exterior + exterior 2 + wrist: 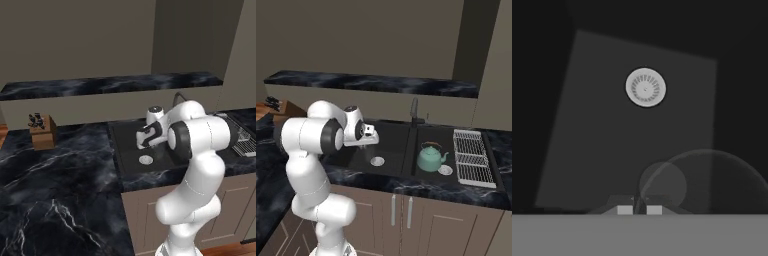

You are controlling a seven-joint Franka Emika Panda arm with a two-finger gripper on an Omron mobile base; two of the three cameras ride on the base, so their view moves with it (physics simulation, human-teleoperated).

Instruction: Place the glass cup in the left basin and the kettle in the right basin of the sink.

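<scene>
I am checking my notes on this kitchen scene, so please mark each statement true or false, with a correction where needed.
1. The kettle stands in the right basin. True.
2. The white wire rack lies to the left of the sink. False: it borders the right basin, on the sink's right side.
3. The gripper is above the left basin. True.
4. The kettle lies on its side. False: it is upright, handle on top.
5. The gripper is wide open. False: it is shut, at the rim of the glass cup.

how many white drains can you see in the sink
2: one on the floor of the left basin, below the hand; one in the right basin, beside the kettle. None seems hidden.
</scene>
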